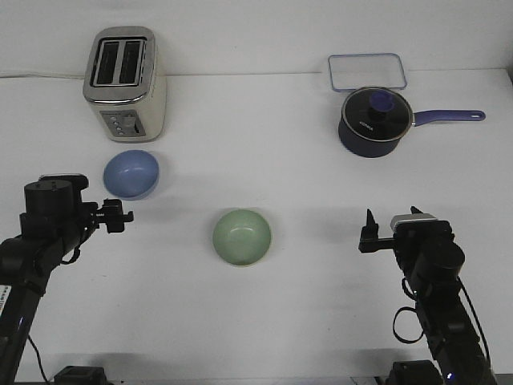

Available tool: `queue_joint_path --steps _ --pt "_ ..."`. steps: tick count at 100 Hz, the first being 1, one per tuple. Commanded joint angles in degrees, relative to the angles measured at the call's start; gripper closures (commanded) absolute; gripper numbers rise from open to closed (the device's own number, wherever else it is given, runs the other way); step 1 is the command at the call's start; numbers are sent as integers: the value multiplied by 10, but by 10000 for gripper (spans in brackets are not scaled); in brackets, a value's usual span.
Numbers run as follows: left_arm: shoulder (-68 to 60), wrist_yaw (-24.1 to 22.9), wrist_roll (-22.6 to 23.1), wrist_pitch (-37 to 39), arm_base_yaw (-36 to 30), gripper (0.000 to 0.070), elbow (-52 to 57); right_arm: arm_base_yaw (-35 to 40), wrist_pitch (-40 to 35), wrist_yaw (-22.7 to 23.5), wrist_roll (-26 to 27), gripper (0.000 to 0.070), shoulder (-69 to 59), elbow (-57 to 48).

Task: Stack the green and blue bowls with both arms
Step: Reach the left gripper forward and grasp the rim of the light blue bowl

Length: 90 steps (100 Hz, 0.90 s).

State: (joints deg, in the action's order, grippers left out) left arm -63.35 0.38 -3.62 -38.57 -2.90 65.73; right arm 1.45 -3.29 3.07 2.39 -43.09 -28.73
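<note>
i see the blue bowl [131, 173] on the white counter [264, 128] at far left, just near of the toaster [124, 83], and the green bowl [241, 237] mid-counter. my left claw [117, 216] hovers just near of the blue bowl, my right claw [369, 234] well right of the green one; the right claw is open, but i cannot tell the left claw's state.

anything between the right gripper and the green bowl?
No. In the front view, only bare white table lies between the right gripper and the green bowl.
</note>
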Motion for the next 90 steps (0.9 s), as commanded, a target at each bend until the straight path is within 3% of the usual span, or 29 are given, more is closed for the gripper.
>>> queue_joint_path --steps 1,23,50,90 --pt "-4 2 -3 1 -1 234 12 1 9 1 6 43 0 -6" --pt "-45 2 -5 12 21 234 43 1 15 1 6 43 0 -6" --pt "-227 55 -16 -26 80 236 194 1 16 1 6 43 0 -6" --pt "-443 54 -9 -28 96 236 294 1 16 1 6 43 0 -6"
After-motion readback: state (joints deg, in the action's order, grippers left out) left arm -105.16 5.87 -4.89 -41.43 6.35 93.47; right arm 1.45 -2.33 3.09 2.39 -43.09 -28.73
